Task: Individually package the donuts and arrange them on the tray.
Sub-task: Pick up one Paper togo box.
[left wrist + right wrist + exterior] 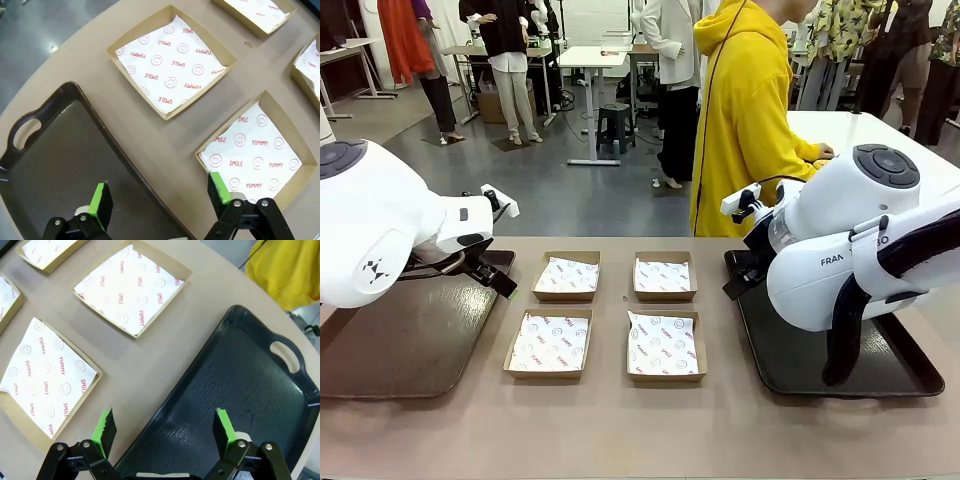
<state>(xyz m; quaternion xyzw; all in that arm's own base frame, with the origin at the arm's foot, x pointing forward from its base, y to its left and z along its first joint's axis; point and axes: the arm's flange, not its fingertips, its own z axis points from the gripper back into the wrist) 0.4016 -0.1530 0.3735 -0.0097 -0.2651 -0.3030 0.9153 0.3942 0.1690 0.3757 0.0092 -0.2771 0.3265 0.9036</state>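
Your left gripper [159, 189] is wide open and holding nothing. One green pad [101, 197] sits over the left tray [55, 165], the other at the corner of a box [288, 129], and the tray's raised rim runs diagonally between them. Your right gripper [164, 419] is just as wide open and empty. One pad [224, 425] is over the floor of the right tray [240, 390], the other [105, 426] over bare worktop [620, 430] just outside that tray's rim. Both trays are dark, with a cut-out handle at the far end, and they lie flat at the left and right sides of the worktop. Between them are four open cardboard boxes [514, 348], two rows of two, squared up and not touching. A narrow strip of bare worktop separates each tray rim from the closest boxes, and similar strips run between the boxes. A wider bare band runs along the near edge. Each box holds a white paper liner [175, 65] printed in red with "SMILE", "YUMMY" and smiley faces. The liner corners are lifted slightly in places. The letters "FRAN" are readable on the right arm [810, 290]. A person [745, 130] in a yellow hoodie stands close to the far edge, behind the right tray's end.
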